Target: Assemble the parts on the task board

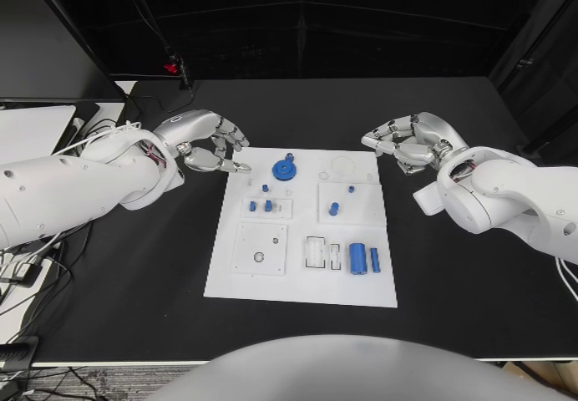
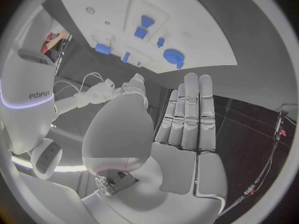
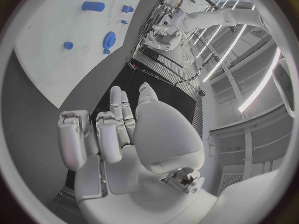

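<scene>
Board edge nearest me, both my hands empty at its far corners.

Task board point(image 1: 301, 288) lies betw. my hands. Left hand point(image 1: 207, 142) hovers just off its far corner, fingers loosely curled, holding nothing; blue gear-like part point(image 1: 284, 170) sits just beyond those fingertips. Right hand point(image 1: 409, 142) is partly curled, also empty, near the opp. corner. Blue cylinder point(image 1: 357, 257) and slim blue bar point(image 1: 375, 260) lie nearer my body. Risk, imo: small pegs point(image 1: 267, 205) stand close together, so a wide reach w/ curled fingers could knock neighbours or shift the board.
</scene>
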{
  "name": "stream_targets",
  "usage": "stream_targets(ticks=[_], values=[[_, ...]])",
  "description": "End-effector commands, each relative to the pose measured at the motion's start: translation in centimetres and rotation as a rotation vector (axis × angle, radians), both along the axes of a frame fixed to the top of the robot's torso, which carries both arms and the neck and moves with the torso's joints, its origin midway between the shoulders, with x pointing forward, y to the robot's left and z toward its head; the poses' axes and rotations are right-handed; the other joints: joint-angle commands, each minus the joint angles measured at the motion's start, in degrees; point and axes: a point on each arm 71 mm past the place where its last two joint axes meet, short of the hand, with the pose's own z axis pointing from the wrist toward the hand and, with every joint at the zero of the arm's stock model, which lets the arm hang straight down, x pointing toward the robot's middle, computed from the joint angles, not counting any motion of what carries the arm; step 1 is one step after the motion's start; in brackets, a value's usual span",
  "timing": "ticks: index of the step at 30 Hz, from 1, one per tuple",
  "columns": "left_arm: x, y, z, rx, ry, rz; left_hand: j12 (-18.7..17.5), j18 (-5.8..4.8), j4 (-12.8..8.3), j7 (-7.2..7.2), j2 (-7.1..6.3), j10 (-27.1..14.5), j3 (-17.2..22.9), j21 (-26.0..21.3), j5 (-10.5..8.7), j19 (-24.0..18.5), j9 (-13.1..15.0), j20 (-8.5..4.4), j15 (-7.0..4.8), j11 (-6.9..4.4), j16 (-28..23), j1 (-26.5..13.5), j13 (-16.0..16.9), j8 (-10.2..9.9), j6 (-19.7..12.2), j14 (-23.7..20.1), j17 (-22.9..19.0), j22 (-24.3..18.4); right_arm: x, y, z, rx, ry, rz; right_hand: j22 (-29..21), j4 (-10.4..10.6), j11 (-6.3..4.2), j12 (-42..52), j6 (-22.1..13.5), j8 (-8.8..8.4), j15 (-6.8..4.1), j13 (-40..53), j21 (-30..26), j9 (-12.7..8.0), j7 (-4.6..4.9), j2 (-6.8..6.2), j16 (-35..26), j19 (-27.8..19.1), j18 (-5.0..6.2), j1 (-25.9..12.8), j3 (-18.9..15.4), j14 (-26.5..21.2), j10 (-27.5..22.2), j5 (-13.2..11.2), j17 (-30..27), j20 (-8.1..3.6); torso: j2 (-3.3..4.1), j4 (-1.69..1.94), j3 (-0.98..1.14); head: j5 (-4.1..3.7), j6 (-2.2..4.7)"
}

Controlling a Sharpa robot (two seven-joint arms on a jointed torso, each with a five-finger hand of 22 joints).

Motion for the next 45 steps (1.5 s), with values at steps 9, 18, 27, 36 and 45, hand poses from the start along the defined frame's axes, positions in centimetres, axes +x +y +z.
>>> stream_targets(ticks=[9,18,27,36,45], values=[[0.1,0.9,1.5,-0.689,0.122,0.174,1.42,-0.63,0.08,2.33,1.24,-5.88,-0.42,-13.24,1.16,-9.05,-0.58,3.5,4.26,2.49,-8.35,-5.51,-0.11,0.84,-4.33,-15.36,-6.63,-8.4,1.1,-0.2,0.2,-0.225,-0.113,0.08,15.1,-0.24,-0.16,-13.23,-2.87,0.21,-0.76,-17.3,0.19,-0.66,-1.06,0.77,-0.68,6.09,-0.42,7.11,0.56,5.6,-2.36,-5.47,13.92,-0.83,0.04,0.06,0.01,-0.71,0.0],[-0.3,0.4,1.3,-0.889,0.189,0.164,2.93,-1.03,-0.01,3.91,4.33,-11.21,1.57,-20.05,-1.88,-15.72,-0.98,6.03,6.95,4.24,-10.48,-9.07,0.06,2.43,-8.35,-24.91,-11.76,-13.02,1.0,2.3,-0.1,-0.582,-0.319,0.251,15.1,-0.03,0.99,-22.19,-0.37,-3.91,0.27,-31.57,0.19,-2.31,-3.8,0.31,-0.93,6.09,-0.42,12.18,3.7,5.48,1.36,-14.13,13.32,0.29,0.03,0.06,0.11,-2.84,0.0],[-0.9,-0.2,1.3,-0.922,0.185,0.161,5.28,0.09,-0.06,4.46,5.48,-13.98,1.89,-21.92,-0.54,-15.49,-1.1,7.47,7.61,4.85,-8.36,-7.97,0.17,4.32,-11.31,-28.15,-15.08,-15.28,1.1,4.2,-1.3,-0.805,-0.345,0.326,15.1,0.0,0.22,-25.95,2.83,-6.06,-0.65,-36.63,0.19,-2.5,-3.91,-1.16,-0.83,6.09,-0.42,13.58,5.67,5.48,3.03,-14.4,13.38,-0.55,0.01,-0.02,0.02,-3.26,0.0],[-0.9,0.0,1.2,-0.969,0.203,0.174,6.74,0.29,-0.14,4.46,6.02,-14.48,1.74,-22.14,-0.74,-14.92,-1.01,7.67,7.73,4.8,-6.85,-7.52,0.19,5.77,-11.67,-29.72,-16.27,-15.93,1.2,5.0,-2.2,-0.917,-0.33,0.358,15.1,0.12,-0.4,-27.59,4.74,-7.38,-1.18,-38.93,0.19,-2.6,-3.92,-2.4,-0.99,6.09,-0.42,12.97,6.33,5.42,5.17,-14.46,13.07,-1.16,0.03,-0.07,-0.02,-3.84,0.0],[-1.0,-0.3,1.1,-0.98,0.234,0.156,7.86,0.39,-0.16,4.2,6.72,-14.14,1.63,-22.2,-0.79,-14.51,-0.93,7.64,7.58,4.56,-5.65,-7.21,0.21,6.81,-11.22,-29.89,-16.98,-16.3,1.4,5.2,-2.8,-0.942,-0.309,0.362,15.1,-0.07,0.32,-28.83,5.71,-8.65,-0.33,-40.54,0.19,-2.66,-3.86,-3.66,-1.12,6.09,-0.42,13.34,7.39,5.36,6.71,-14.46,12.8,-0.68,0.01,0.02,0.0,-4.38,0.0]])
